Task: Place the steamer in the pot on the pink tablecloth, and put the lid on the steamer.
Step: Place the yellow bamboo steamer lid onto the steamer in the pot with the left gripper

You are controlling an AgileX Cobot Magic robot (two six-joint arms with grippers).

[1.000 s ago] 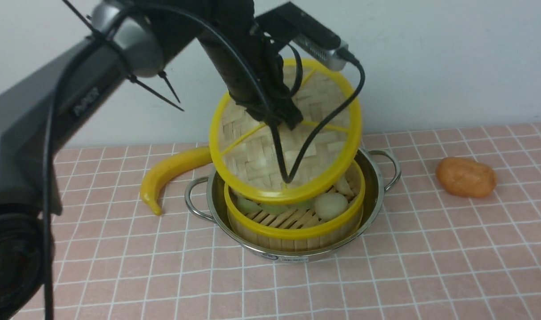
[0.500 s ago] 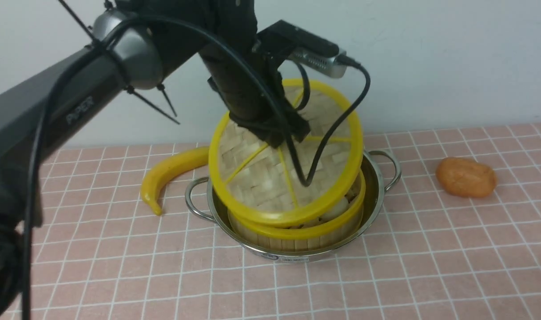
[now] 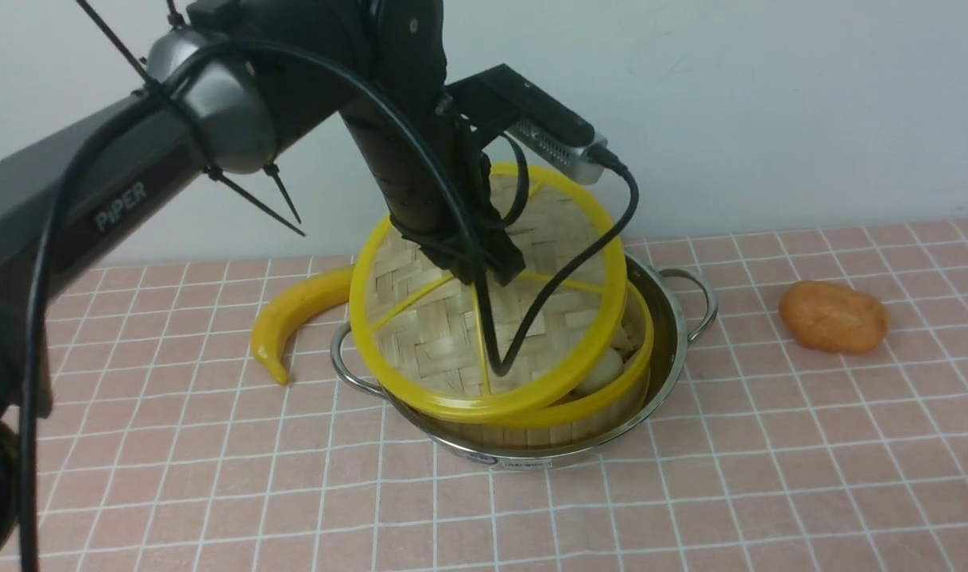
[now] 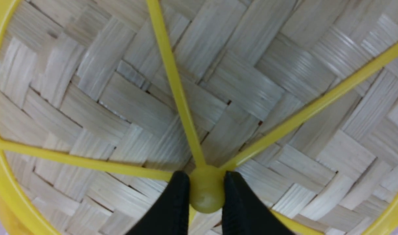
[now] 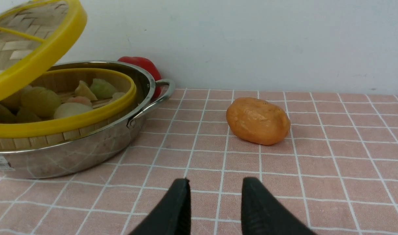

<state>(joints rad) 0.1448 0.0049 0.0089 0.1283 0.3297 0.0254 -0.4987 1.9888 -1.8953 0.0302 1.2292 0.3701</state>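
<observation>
Lid tilted over the steamer in the pot
Left jaws grip the lid's centre knob, its near edge lowest; right jaws stand open and empty over the pink tablecloth.

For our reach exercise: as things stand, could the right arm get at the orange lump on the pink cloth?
Probably yes. The right tool is open and empty, facing the orange lump across bare cloth; the pot stands clear to its left.

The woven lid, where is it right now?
Front view, middle: the lid tilts over the steamer inside the pot, held at its centre by the left gripper, with the banana to its left.
</observation>
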